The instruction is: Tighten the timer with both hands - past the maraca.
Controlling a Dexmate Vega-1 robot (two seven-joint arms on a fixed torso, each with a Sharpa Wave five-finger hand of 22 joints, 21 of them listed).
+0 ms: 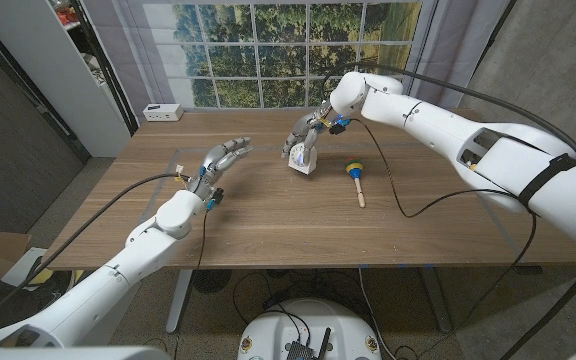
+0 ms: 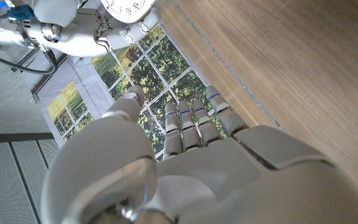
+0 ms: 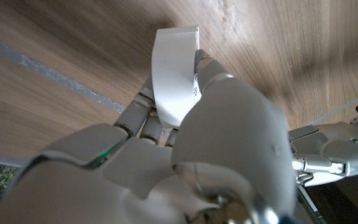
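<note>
Right robot hand (image 1: 306,133) grips the upright timer (image 1: 302,158) above the worktop (image 1: 268,225); maraca (image 1: 354,178) just beside; left robot hand (image 1: 220,160), open and apart, should close in squarely to turn the dial.

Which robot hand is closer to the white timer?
Right. The right hand grips the timer; the left hand hovers apart from it, fingers spread.
</note>
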